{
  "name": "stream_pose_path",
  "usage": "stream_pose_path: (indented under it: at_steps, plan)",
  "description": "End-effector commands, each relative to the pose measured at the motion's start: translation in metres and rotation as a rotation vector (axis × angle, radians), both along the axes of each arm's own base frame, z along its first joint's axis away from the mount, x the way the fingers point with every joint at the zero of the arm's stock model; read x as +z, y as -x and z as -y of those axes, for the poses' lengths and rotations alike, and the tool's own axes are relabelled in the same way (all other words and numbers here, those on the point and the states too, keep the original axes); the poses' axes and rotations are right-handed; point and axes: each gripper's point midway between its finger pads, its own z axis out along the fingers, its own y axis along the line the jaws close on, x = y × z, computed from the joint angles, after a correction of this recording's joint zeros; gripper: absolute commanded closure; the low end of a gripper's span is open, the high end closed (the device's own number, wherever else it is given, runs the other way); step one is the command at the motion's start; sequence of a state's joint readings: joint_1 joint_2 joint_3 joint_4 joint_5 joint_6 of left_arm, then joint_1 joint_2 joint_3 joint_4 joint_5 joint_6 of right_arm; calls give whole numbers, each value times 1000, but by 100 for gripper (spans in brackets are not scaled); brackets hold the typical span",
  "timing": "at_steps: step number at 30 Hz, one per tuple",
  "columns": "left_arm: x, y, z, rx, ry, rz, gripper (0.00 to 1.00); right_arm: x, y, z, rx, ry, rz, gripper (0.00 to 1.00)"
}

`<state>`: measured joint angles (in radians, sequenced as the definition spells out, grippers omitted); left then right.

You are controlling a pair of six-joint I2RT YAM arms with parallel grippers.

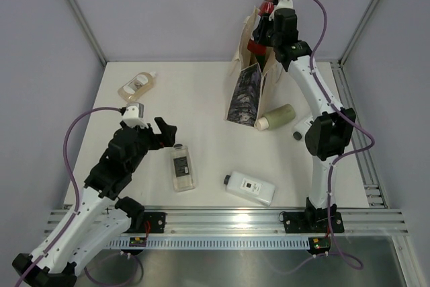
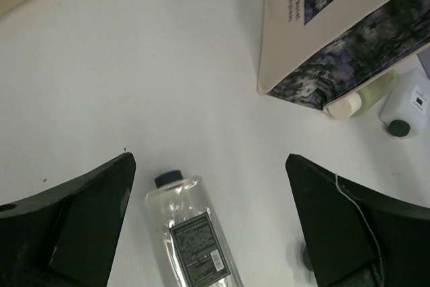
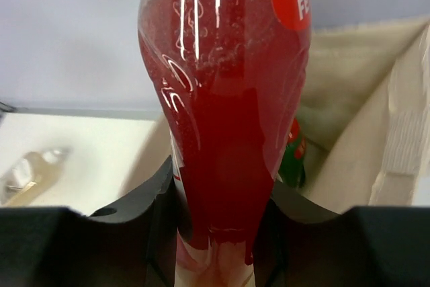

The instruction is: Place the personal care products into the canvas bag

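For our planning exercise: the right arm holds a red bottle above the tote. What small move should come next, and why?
Probably lower the red bottle straight down, then release: the right gripper is shut on it, the canvas bag appears to gape just beneath, and a green bottle already lies inside.

The red bottle (image 3: 225,99) is glossy see-through plastic, streaked with bright highlights. Behind it the bag (image 3: 349,99) is cream cloth, matt, with a coarse weave. Its printed panel (image 2: 349,52) looks just as dull. The right gripper (image 3: 218,220) and the left gripper (image 2: 209,158) are both matt black plastic. The table (image 1: 201,99) is white, smooth and matt. The clear bottle (image 2: 191,233) is shiny transparent plastic carrying a paper-like label (image 2: 197,241). The white bottle (image 1: 250,187) is opaque plastic with a soft sheen. The rail (image 1: 222,218) along the near edge is bare ribbed metal.
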<state>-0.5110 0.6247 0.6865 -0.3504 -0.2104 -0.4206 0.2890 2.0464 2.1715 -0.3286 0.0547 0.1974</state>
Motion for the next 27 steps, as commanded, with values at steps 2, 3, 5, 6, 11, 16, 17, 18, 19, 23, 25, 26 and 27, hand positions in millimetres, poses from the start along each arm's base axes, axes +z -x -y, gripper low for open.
stream_pose_path:
  at_steps: [2, 3, 5, 6, 11, 16, 17, 18, 19, 23, 25, 26, 27]
  plan:
    - [-12, 4, -22, 151, 76, -23, 1, 57, -6, 10, -82, -76, 178, 97]
    - [-17, 5, -25, 175, 85, -40, 1, 51, -8, 7, -68, -64, 171, 94]
    - [-29, 5, -28, 220, 113, -79, 1, 28, -15, -4, -16, -46, 129, 84]
    - [-37, 5, -29, 235, 114, -103, 1, 20, -17, -8, 8, -20, 118, 80]
    - [-67, 2, -27, 322, 140, -261, 1, -13, -23, -22, 89, 18, 59, 48]
    - [-102, -5, -8, 325, 111, -460, 1, -11, -22, -16, 79, 32, 57, 29]
    - [-107, -4, -2, 301, 106, -497, 1, -10, -21, -15, 77, 30, 57, 28]
    - [-111, -5, 3, 279, 89, -522, 1, -7, -19, -13, 70, 24, 58, 22]
    - [-117, -7, 10, 256, 75, -562, 1, -4, -19, -10, 64, 22, 61, 19]
    - [-132, -6, 20, 206, 8, -661, 1, 8, -12, -1, 63, 18, 66, 6]
    - [-142, -2, 25, 175, -33, -707, 1, 16, -4, 3, 75, 28, 79, 1]
    - [-141, -4, 28, 164, -44, -708, 1, 19, -2, 7, 74, 35, 82, 1]
    - [-143, -2, 30, 154, -61, -720, 1, 21, 1, 10, 81, 53, 85, 0]
